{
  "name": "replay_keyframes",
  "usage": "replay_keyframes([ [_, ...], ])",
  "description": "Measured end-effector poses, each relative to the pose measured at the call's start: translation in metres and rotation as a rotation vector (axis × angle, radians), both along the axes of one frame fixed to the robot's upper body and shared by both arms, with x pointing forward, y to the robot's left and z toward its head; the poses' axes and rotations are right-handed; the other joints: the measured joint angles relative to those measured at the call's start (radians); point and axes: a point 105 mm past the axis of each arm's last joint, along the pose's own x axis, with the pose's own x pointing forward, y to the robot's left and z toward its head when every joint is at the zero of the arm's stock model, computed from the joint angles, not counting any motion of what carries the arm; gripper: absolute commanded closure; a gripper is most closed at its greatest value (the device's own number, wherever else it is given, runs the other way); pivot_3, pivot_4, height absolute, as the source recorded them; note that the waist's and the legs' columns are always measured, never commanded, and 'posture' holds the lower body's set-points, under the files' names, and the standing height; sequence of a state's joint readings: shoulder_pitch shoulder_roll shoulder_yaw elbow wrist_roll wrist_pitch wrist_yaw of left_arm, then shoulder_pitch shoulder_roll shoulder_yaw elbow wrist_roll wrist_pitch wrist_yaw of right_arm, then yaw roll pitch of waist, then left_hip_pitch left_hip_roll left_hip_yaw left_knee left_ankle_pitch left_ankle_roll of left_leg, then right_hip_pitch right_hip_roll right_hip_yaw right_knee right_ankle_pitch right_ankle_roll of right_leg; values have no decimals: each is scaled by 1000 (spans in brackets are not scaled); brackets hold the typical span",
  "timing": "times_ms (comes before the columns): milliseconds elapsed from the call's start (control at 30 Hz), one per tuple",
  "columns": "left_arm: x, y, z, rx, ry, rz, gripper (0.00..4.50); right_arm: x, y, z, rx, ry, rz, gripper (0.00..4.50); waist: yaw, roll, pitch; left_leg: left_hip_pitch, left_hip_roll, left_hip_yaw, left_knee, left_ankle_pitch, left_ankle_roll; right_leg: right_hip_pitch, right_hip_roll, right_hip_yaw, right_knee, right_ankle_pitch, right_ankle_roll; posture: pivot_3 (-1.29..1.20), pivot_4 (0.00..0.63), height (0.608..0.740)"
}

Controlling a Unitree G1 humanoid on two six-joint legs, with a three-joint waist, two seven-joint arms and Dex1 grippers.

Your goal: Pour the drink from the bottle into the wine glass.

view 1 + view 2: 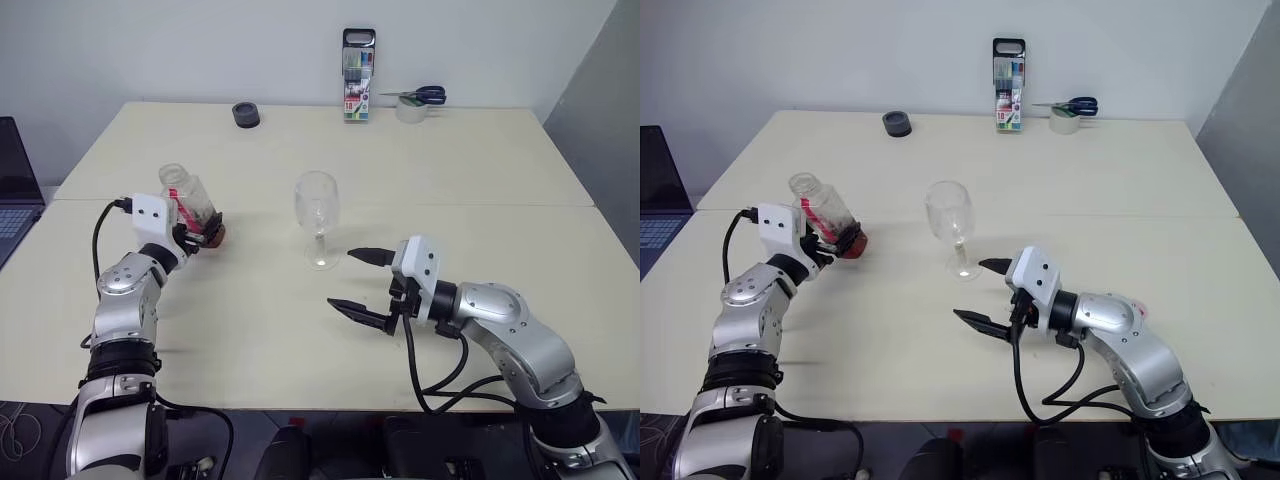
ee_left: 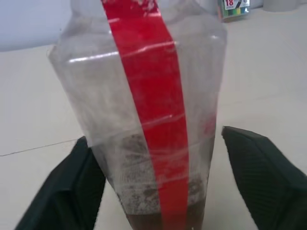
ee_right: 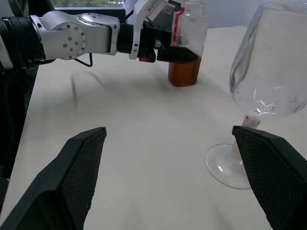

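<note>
Clear plastic, the bottle point(image 1: 188, 203) sits upright within the open left end effector point(image 1: 197, 231), fingers closing low on its body, on the tabletop point(image 1: 480, 180). With little amber drink point(image 3: 183, 72) inside, it likely handles light, slick and squashy. Nearby stands the fragile wine glass point(image 1: 317, 218); the right end effector point(image 1: 363, 285) gapes wide, empty.

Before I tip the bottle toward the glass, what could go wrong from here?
1. The left pincer is still closing on the bottle low, near its base, and the left wrist view shows a gap beside one finger; the bottle may slip or swing when tilted.
2. The wine glass stands free on the table; the open right pincer flanks its foot without touching, so a nudge could topple it.
3. The bottle stands well aside from the glass, so an early tilt spills the drink.
</note>
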State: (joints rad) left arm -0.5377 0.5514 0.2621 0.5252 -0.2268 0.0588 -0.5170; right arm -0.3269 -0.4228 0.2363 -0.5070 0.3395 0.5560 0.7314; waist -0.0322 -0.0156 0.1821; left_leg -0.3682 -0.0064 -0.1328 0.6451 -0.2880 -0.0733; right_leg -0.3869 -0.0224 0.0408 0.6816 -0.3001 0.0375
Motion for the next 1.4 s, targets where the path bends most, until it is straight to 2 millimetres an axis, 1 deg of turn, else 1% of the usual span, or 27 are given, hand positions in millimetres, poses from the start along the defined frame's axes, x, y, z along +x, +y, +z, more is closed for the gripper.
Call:
replay_keyframes([
  [67,0,0,0,-6,1,0,2499,0,0,0,1,-1,-5,0,0,0,0,0,0,0,0,0,0,0,0,0,0,0,0,0,150,740],
  [100,0,0,0,-9,1,1,2731,1,0,0,1,-1,-6,0,0,0,0,0,0,0,0,0,0,0,0,0,0,0,0,0,150,740],
  [133,0,0,0,-12,3,1,2825,1,0,0,2,-2,-9,0,0,0,0,0,0,0,0,0,0,0,0,0,0,0,0,0,150,740],
  [233,0,0,0,-15,5,2,2831,2,-1,1,3,-3,-15,0,0,0,0,0,0,0,0,0,0,0,0,0,0,0,0,0,150,740],
  [300,1,-6,3,6,3,-13,2831,3,-4,3,11,-7,-29,0,0,0,0,-1,0,0,0,0,-1,0,0,0,0,0,0,0,150,740],
  [333,1,-12,6,33,-7,-31,2831,5,-7,6,21,-10,-44,0,0,0,0,-2,0,-1,1,1,-1,-1,0,0,0,0,0,0,150,740],
  [467,3,-39,27,165,-74,-101,2831,7,-18,20,59,-35,-96,0,2,0,0,-4,-1,-2,1,1,-2,-2,0,-1,0,0,0,0,150,740],
  [567,8,-59,49,299,-150,-145,2831,9,-25,27,82,-38,-132,0,2,-1,0,-5,0,-2,1,1,-2,-2,0,-1,0,0,0,0,150,740],
  [667,10,-70,73,427,-244,-162,2831,12,-30,30,93,-37,-165,0,1,-1,0,-5,0,-1,1,1,-2,-2,0,-1,0,0,0,0,150,740],
  [767,13,-83,102,577,-366,-183,2832,15,-33,33,113,-31,-195,0,1,-1,0,-4,-1,0,1,1,-2,-3,0,-1,0,0,0,0,150,740],
  [867,15,-94,117,670,-447,-211,2832,17,-31,36,132,-28,-207,0,-1,-1,0,-4,-1,0,1,1,-2,-3,0,0,0,0,0,0,150,740],
  [933,16,-100,116,726,-473,-238,2832,19,-31,40,146,-38,-224,0,-2,-1,0,-5,-1,0,1,1,-2,-3,0,0,0,0,0,0,150,740],
  [1067,18,-105,107,808,-484,-285,2832,23,-29,48,178,-58,-252,0,-1,-1,0,-5,-1,0,1,1,-2,-3,0,-1,0,0,0,0,150,740],
  [1133,19,-107,106,849,-501,-307,2832,26,-28,50,190,-59,-269,0,-1,-1,0,-7,-1,0,2,1,-2,-4,0,-1,0,0,0,0,150,740],
  [1267,18,-111,114,924,-552,-336,2832,28,-28,55,199,-84,-277,0,-3,-1,0,-12,-1,-1,2,2,-2,-10,0,-1,1,0,0,0,150,740],
  [1400,17,-110,119,984,-592,-349,2832,30,-29,53,198,-75,-283,0,-6,-1,0,-14,-1,0,2,2,-2,-13,0,0,3,0,0,0,150,740],
])
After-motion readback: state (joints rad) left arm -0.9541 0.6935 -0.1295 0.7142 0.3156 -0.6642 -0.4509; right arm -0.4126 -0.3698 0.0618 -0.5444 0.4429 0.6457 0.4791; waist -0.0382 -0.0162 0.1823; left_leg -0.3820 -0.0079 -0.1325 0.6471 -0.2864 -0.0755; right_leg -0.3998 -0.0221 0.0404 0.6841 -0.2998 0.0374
